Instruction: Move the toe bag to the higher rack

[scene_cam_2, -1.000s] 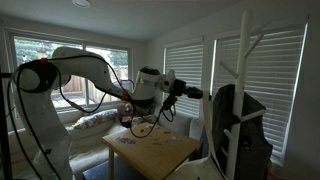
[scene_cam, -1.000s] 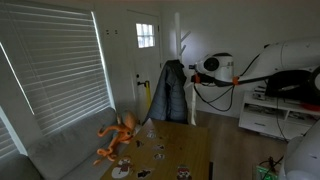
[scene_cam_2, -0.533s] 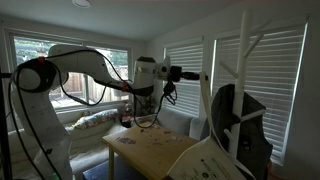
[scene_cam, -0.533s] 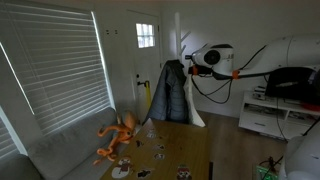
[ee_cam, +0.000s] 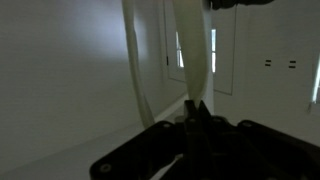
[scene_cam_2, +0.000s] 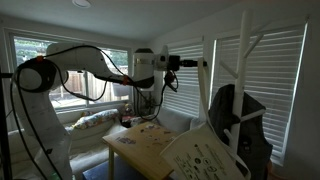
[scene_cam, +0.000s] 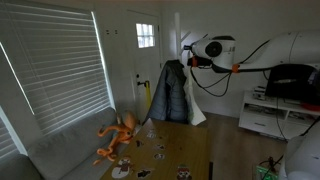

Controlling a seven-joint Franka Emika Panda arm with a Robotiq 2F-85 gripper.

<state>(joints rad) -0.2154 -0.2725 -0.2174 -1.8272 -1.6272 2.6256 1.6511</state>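
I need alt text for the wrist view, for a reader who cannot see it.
The dark gripper, at the bottom edge, is shut on a strap of the whitish cloth tote bag, which runs up to the top edge. A thinner pale band, perhaps the other strap, slants at the left; the room behind is blurred.
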